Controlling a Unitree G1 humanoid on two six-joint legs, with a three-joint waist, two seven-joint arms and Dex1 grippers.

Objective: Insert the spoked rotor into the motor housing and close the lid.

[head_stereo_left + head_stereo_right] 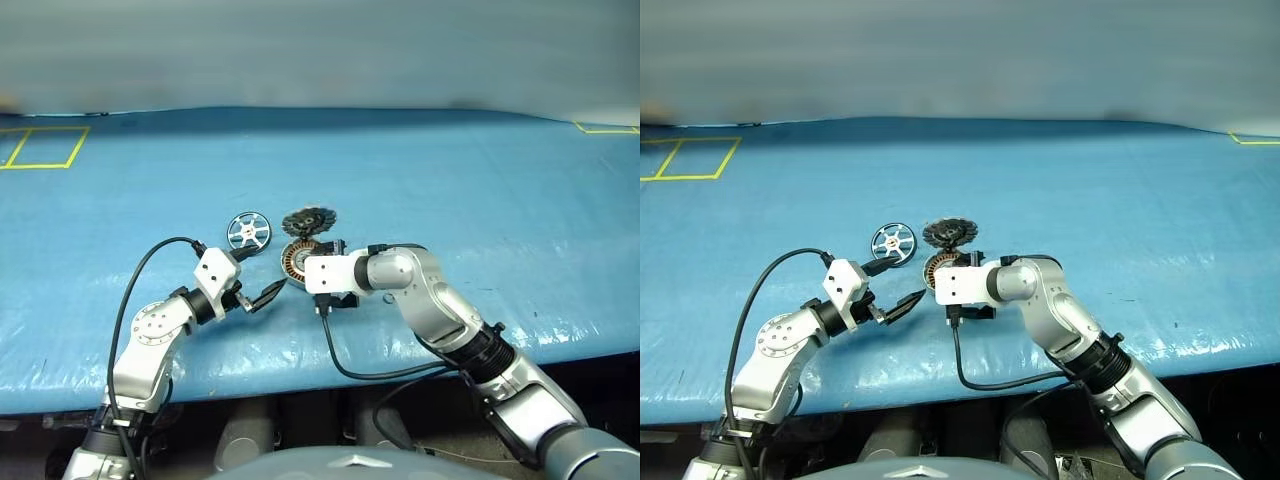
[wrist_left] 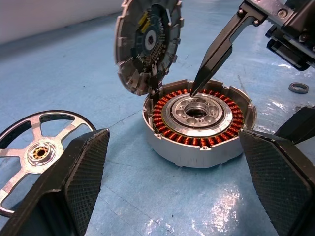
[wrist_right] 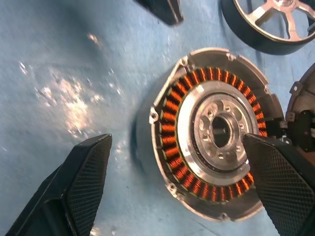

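Lying beside left fingers (image 2: 83,172), spoked rotor (image 2: 42,150), both fingers seemingly spread apart.

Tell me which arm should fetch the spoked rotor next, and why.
Left, probably. The spoked rotor lies on the left side, just ahead of the open, empty left gripper. The right gripper, also open, hangs over the motor housing, farther from it.
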